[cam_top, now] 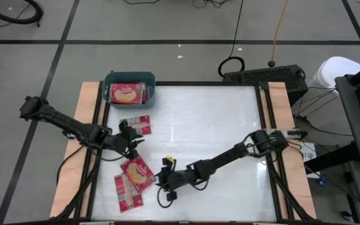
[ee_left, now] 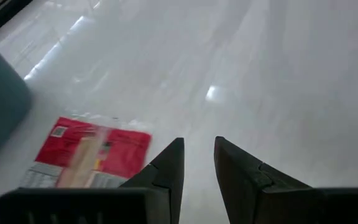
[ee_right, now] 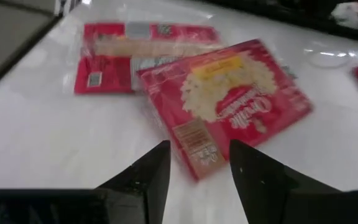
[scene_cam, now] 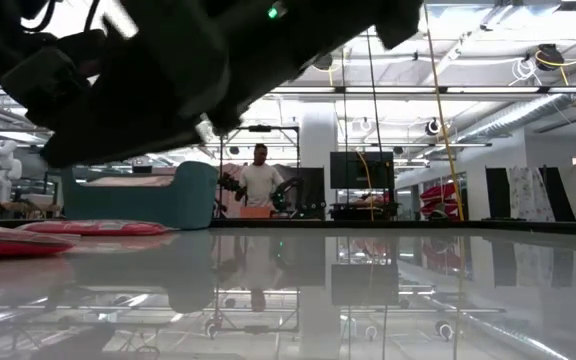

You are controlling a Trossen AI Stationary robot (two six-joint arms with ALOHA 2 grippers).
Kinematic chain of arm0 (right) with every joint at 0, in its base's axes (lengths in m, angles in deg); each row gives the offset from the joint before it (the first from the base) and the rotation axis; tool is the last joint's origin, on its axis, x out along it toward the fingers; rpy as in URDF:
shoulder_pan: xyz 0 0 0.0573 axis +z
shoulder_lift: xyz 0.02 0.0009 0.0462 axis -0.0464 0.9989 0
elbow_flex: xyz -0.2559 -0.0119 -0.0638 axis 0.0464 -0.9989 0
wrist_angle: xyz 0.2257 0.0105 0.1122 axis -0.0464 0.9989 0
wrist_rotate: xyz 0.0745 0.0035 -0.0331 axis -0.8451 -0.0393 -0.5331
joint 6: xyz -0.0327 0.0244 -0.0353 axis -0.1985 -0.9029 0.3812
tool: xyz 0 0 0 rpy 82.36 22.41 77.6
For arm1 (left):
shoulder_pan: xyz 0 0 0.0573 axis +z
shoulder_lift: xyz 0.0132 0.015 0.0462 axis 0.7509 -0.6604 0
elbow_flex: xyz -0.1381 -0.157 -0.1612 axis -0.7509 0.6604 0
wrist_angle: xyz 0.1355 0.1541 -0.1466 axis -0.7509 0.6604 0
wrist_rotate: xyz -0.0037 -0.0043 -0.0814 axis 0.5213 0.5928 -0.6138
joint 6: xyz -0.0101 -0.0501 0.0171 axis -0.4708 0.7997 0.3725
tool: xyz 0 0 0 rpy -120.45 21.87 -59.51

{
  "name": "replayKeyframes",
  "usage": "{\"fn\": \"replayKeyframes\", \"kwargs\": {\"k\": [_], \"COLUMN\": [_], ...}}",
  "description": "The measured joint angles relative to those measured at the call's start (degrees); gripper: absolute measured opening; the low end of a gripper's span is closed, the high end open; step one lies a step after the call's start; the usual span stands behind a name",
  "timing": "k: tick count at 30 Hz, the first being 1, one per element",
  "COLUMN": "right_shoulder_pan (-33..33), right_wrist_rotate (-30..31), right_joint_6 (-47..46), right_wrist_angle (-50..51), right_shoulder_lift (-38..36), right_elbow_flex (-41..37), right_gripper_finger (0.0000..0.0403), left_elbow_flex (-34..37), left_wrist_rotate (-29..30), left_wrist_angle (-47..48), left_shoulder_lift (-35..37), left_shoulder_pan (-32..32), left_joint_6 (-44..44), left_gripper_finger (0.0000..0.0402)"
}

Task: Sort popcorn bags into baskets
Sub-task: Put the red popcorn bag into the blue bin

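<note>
Where jaws gape, popcorn bag just ahead.

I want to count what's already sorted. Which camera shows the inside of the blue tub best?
The high view: it looks straight down into the tub, showing a popcorn bag inside. The low view shows only its outer wall, the left wrist view just a corner, and the right wrist view nothing of it.

The tabletop is glossy white, edged by pale wood side strips. The basket is teal-blue. The popcorn bag in the basket is red with a yellow-cream centre. The front-up bag is red, printed with cream popcorn, a yellow band and white lettering. The back-up bag is red with pale grey printed panels. Both arms are dark, and each tool is black.
</note>
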Motion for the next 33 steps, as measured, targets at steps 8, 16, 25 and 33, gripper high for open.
{"fn": "replayKeyframes", "kwargs": {"k": [8,16,25,33], "right_shoulder_pan": [-0.2,-0.9,-2.1,-2.2], "right_wrist_rotate": [-0.2,-2.7,-0.4,0.8], "right_joint_6": [2.0,3.8,2.1,6.7], "right_wrist_angle": [-0.2,-4.3,-4.0,-4.6], "right_shoulder_lift": [4.1,7.2,8.2,8.7], "right_elbow_flex": [2.9,2.8,2.9,2.9], "right_gripper_finger": [0.0233,0.0247,0.0148,0.0009], "left_elbow_flex": [0.5,0.5,0.5,0.5], "left_wrist_rotate": [1.3,1.5,1.5,1.5], "left_wrist_angle": [-2.8,-3.8,-3.9,-3.5], "left_shoulder_lift": [0.0,0.0,0.0,0.0], "left_shoulder_pan": [-2.9,-3.7,-3.7,-3.7], "left_joint_6": [1.9,2.5,2.3,4.1], "left_gripper_finger": [0.0095,0.0095,0.0095,0.0095]}}
